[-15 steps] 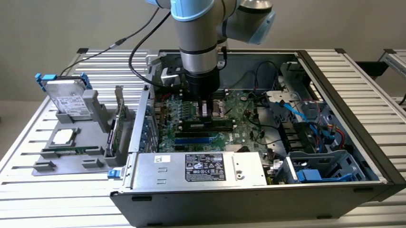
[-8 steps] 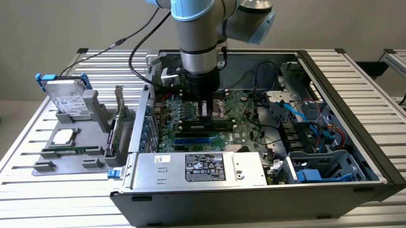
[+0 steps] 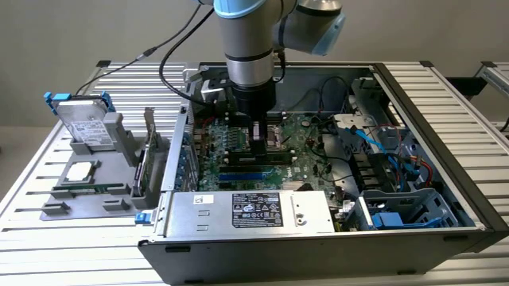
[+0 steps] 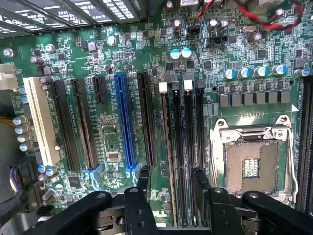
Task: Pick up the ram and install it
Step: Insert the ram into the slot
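Observation:
The ram (image 4: 168,147) stands on edge in one of the long black memory slots, next to the empty CPU socket (image 4: 252,164); I see it as a thin dark strip from above. My gripper (image 4: 170,172) hangs right over it, open, with one black finger on each side and a gap between each finger and the stick. In the exterior view the gripper (image 3: 261,152) reaches down into the open computer case (image 3: 445,119), low over the motherboard (image 3: 306,140), and the ram (image 3: 275,158) lies as a dark bar at its fingertips.
A blue slot (image 4: 124,122) and a white slot (image 4: 41,122) lie beside the black ones. The power supply (image 3: 250,211) fills the case front, with cables and drive cages at the exterior view's right. A grey fixture (image 3: 87,179) outside holds a hard drive (image 3: 86,122) and a green card (image 3: 145,167).

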{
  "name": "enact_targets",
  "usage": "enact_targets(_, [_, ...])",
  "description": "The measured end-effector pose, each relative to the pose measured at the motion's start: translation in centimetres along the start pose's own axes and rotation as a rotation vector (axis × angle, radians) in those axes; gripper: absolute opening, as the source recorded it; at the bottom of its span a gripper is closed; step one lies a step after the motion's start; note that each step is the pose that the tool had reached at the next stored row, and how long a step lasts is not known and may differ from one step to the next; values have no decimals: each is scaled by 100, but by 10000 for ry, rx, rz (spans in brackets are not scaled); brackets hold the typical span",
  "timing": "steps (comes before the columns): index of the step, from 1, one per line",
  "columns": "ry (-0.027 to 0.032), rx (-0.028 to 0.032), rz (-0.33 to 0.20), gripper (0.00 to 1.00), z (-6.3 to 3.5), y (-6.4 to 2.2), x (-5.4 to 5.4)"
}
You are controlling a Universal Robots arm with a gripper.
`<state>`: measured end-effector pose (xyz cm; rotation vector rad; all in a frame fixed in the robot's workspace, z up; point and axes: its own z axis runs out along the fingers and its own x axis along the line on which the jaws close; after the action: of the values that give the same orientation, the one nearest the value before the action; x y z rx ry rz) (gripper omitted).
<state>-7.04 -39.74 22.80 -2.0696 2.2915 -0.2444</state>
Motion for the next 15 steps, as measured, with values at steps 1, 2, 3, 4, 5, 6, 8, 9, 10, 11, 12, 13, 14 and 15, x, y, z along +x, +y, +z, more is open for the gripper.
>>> enact_targets(1, [-1, 0, 1, 47, -15, -2, 1])
enact_targets(2, [1, -2, 4, 47, -33, -5, 2])
enact_targets(3, [2, -10, 9, 47, -50, -7, 3])
enact_targets(4, [5, -26, 14, 47, -73, -10, 5])
enact_targets(5, [8, -51, 17, 47, -91, -14, 6])
enact_targets(6, [11, -84, 18, 47, -110, -16, 8])
enact_targets(8, [22, -175, 20, 47, -146, -22, 11])
enact_targets(9, [22, -181, 20, 47, -148, -22, 12])
enact_targets(10, [20, -180, 22, 47, -147, -21, 12])
enact_targets(11, [18, -182, 21, 47, -148, -22, 14])
enact_targets(12, [18, -182, 21, 47, -148, -22, 14])
enact_targets(13, [17, -182, 20, 47, -148, -22, 14])
enact_targets(14, [17, -182, 20, 47, -148, -22, 14])
enact_targets(15, [18, -182, 20, 47, -148, -22, 14])
